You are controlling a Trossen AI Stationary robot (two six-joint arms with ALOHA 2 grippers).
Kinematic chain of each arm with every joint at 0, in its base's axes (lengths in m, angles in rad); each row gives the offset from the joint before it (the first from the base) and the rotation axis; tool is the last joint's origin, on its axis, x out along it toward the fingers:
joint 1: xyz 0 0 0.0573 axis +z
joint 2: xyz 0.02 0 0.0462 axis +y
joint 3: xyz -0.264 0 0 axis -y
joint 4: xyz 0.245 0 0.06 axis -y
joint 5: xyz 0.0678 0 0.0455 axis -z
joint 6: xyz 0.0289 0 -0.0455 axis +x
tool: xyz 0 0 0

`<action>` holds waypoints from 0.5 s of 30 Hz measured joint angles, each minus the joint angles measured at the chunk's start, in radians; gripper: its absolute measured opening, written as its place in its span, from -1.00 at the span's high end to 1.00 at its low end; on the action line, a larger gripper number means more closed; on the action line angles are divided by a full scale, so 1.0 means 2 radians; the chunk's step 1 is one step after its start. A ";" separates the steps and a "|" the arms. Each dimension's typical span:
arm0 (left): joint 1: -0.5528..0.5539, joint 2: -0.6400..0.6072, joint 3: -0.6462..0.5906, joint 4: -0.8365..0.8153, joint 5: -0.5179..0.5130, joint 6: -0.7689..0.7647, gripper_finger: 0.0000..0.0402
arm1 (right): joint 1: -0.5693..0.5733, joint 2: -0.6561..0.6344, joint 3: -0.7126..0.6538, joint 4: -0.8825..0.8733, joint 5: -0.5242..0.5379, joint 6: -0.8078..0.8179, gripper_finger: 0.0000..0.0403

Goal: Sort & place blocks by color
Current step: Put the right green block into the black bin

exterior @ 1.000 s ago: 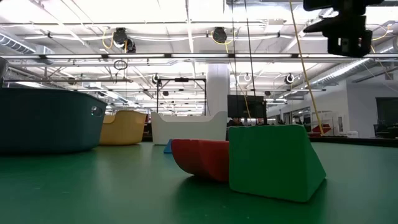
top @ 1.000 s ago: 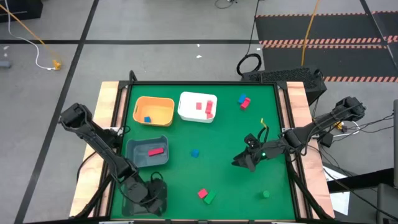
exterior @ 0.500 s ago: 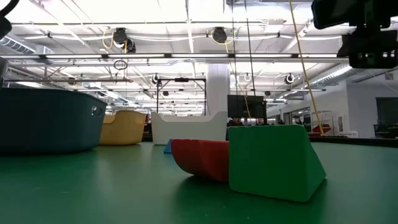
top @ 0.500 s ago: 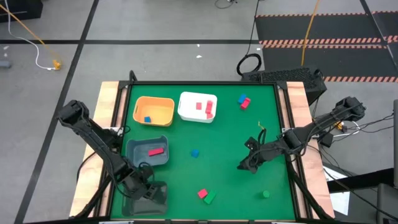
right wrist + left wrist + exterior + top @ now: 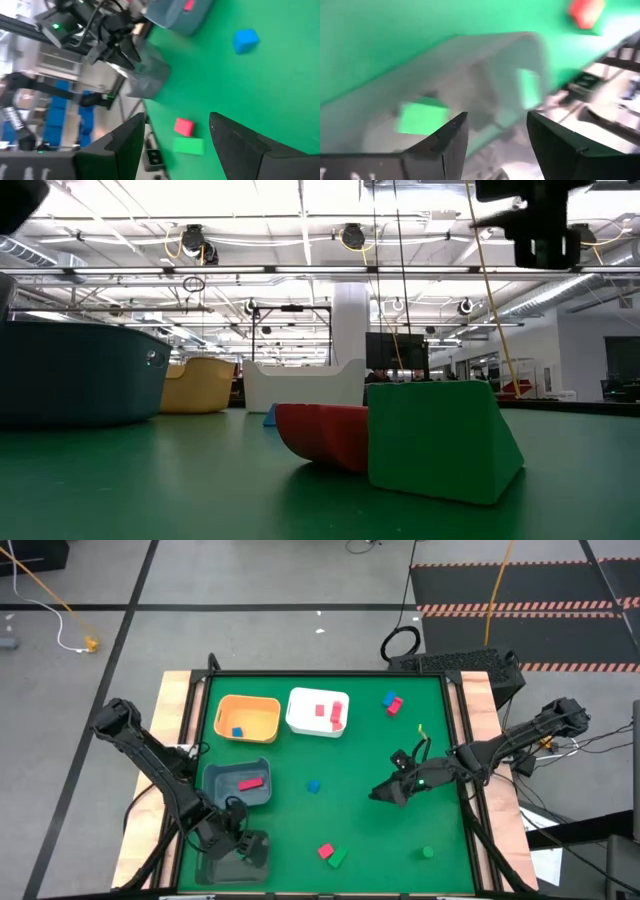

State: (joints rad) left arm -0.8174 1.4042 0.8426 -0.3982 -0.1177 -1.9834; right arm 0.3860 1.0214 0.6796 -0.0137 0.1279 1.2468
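While the left gripper (image 5: 250, 846) hangs over the grey bin (image 5: 222, 865), jaws apart and empty, a green block (image 5: 419, 116) inside, we note the right gripper (image 5: 381, 793), also open, beyond the bin, swinging toward the blue block (image 5: 313, 785).

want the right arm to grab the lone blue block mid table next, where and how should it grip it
Probably from straight above, fingers across two opposite flat sides of the blue block. It sits alone on the open mat, clear all round. The right gripper, open, hovers nearby.
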 joint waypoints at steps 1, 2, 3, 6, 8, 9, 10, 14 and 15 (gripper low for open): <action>0.000 0.000 0.010 0.002 -0.008 0.006 0.01 | 0.000 -0.001 0.000 0.010 -0.001 -0.003 -0.05; 0.000 0.000 0.020 0.005 -0.017 0.013 0.01 | 0.000 -0.001 0.002 0.016 -0.001 -0.008 -0.05; 0.000 0.000 0.030 0.004 -0.026 0.019 0.01 | 0.000 -0.002 0.006 0.019 -0.001 -0.015 -0.05; 0.002 0.000 0.062 0.000 -0.067 0.047 0.01 | 0.000 -0.002 0.028 0.014 -0.003 -0.037 -0.05; 0.007 0.000 0.082 0.000 -0.108 0.075 0.01 | 0.000 -0.002 0.045 -0.002 -0.018 -0.050 -0.05; 0.011 0.000 0.090 0.000 -0.127 0.089 0.01 | 0.000 -0.002 0.057 -0.019 -0.028 -0.054 -0.05; 0.015 0.000 0.099 -0.001 -0.146 0.105 0.01 | 0.001 -0.002 0.069 -0.041 -0.036 -0.055 -0.05; 0.034 0.000 0.122 0.000 -0.189 0.154 0.01 | 0.014 -0.002 0.109 -0.175 -0.068 -0.052 -0.05; 0.039 0.000 0.125 0.000 -0.194 0.163 0.01 | 0.020 -0.002 0.115 -0.209 -0.076 -0.044 -0.05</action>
State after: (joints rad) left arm -0.7402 1.4033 1.0917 -0.3977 -0.5048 -1.6580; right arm 0.4253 1.0168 0.9103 -0.4324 -0.0250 1.1591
